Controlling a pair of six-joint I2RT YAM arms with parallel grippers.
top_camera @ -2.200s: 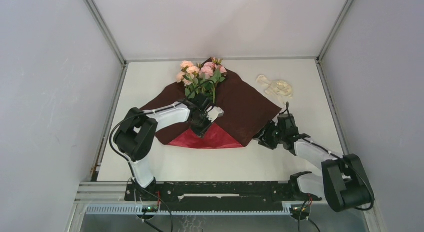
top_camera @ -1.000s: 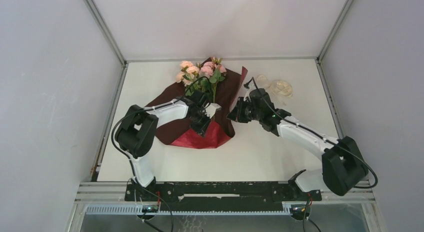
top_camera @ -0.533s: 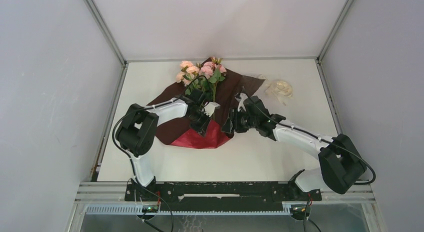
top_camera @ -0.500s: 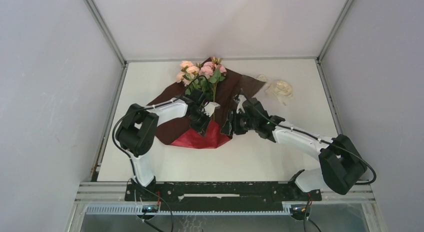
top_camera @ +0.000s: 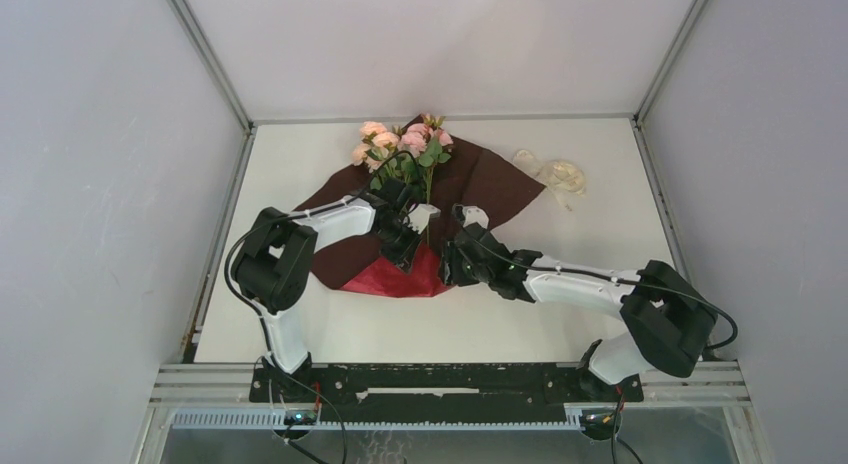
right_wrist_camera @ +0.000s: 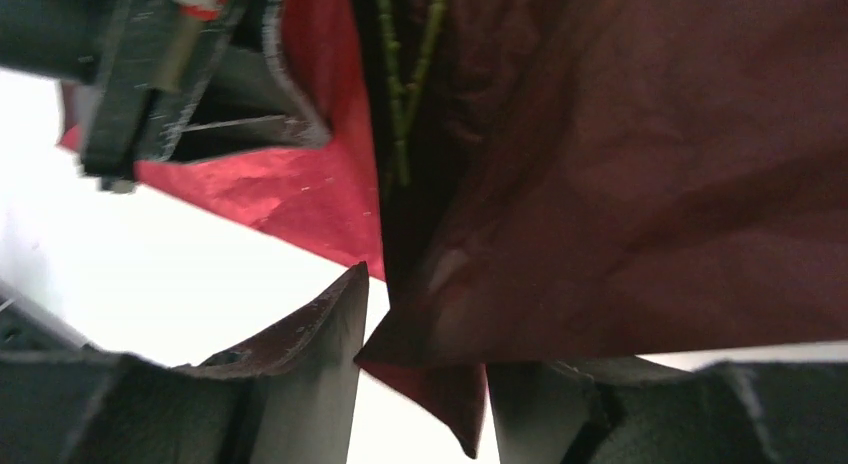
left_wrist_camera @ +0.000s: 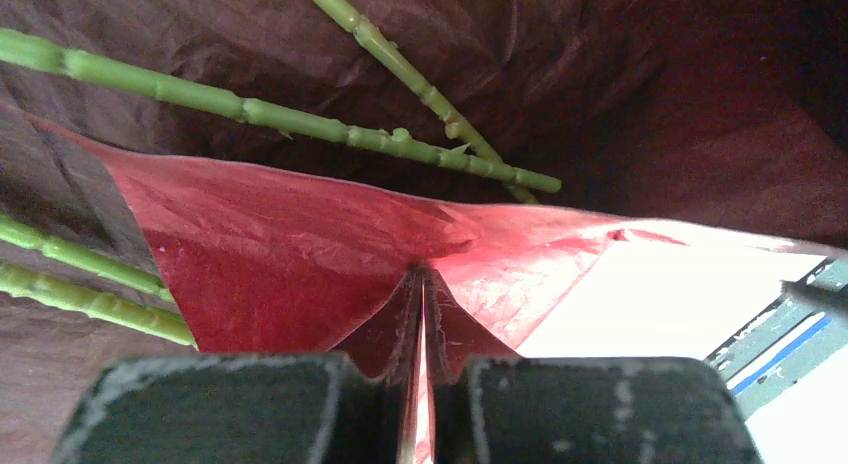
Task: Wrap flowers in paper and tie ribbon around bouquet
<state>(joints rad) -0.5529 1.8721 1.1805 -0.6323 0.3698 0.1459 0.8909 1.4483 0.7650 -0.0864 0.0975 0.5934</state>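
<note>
The pink flowers (top_camera: 400, 142) lie with their heads at the far end of the dark red paper (top_camera: 490, 184). Their green stems (left_wrist_camera: 300, 120) run down its middle. My left gripper (top_camera: 401, 246) is shut on a raised fold of the paper (left_wrist_camera: 300, 254), whose thin edge shows free beyond the closed jaws (left_wrist_camera: 422, 319). My right gripper (top_camera: 452, 261) stands just right of it at the stem end, open. A loose corner of the paper (right_wrist_camera: 450, 394) hangs between its fingers (right_wrist_camera: 320, 334) without being pinched. The cream ribbon (top_camera: 560, 174) lies coiled at the back right.
The left gripper's black body (right_wrist_camera: 150, 74) is close to my right gripper, at the upper left of the right wrist view. The white table (top_camera: 600, 234) is bounded by grey walls and a metal frame. The arm bases sit along the near rail (top_camera: 440, 379).
My right gripper carried the paper's right side leftward over the stems and moved to the stem end, part open. The lifted flap has sagged back to the right. The left gripper kept its hold.
</note>
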